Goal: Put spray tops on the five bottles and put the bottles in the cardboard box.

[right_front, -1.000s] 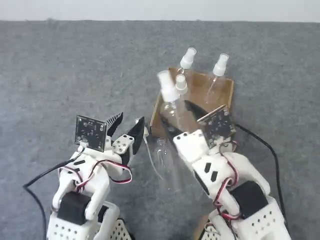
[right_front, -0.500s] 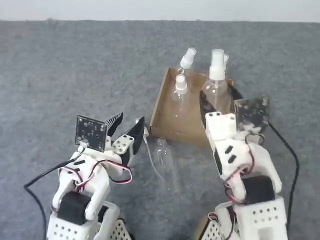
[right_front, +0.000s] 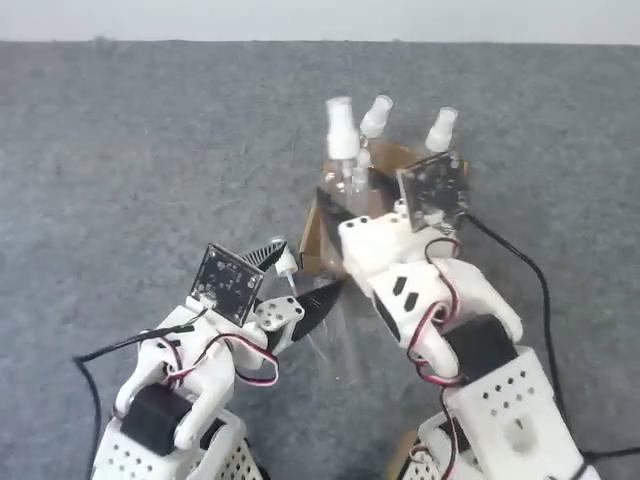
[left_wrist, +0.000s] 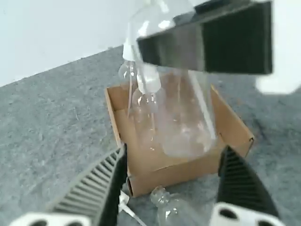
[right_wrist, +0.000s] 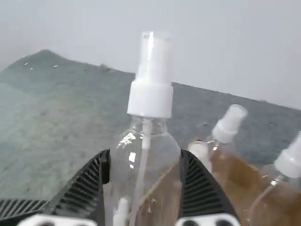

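My right hand (right_wrist: 143, 183) grips a clear plastic, white-topped spray bottle (right_wrist: 148, 136) over the brown cardboard box (left_wrist: 178, 169). Lowered off-line, it could topple the capped bottles (right_wrist: 225, 136) inside.

A cardboard box (left_wrist: 181, 170) sits toward the table's (right_front: 150, 130) far edge. Capped bottles (right_front: 441, 130) stand inside by its far wall. The right gripper (right_wrist: 143, 170) holds a raised bottle (right_wrist: 146, 141) upright over the box's left part. An uncapped bottle (left_wrist: 175, 214) lies just before its near wall.

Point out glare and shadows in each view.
High view: flat, even light, no hard shadows on the grey mat. Right wrist view: small white glints on the shoulder of the nearest bottle. Left wrist view: pale reflections streak that clear bottle, in front of the cardboard box.
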{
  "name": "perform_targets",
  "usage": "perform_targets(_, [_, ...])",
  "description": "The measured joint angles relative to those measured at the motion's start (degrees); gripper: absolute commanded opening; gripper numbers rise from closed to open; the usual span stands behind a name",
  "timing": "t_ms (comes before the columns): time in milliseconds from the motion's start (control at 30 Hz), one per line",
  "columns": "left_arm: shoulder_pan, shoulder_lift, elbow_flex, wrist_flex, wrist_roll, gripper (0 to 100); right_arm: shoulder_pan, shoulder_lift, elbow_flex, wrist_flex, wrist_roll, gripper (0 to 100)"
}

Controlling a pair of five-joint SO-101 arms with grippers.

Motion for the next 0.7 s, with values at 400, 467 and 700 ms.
perform_targets(400, [-2.0, -0.4, 0.5, 0.0, 0.3, 30, -4.4, -5.5, -1.5, 9.5, 1.1, 0.6])
perform_targets(467, [-2.0, -0.4, 1.8, 0.0, 0.1, 30, -4.4, -7.2, -1.5, 11.3, 1.2, 0.6])
perform_targets(700, [-2.0, -0.4, 3.1, -1.7, -0.2, 30, -3.7, -9.1, -1.5, 12.7, 3.5, 0.6])
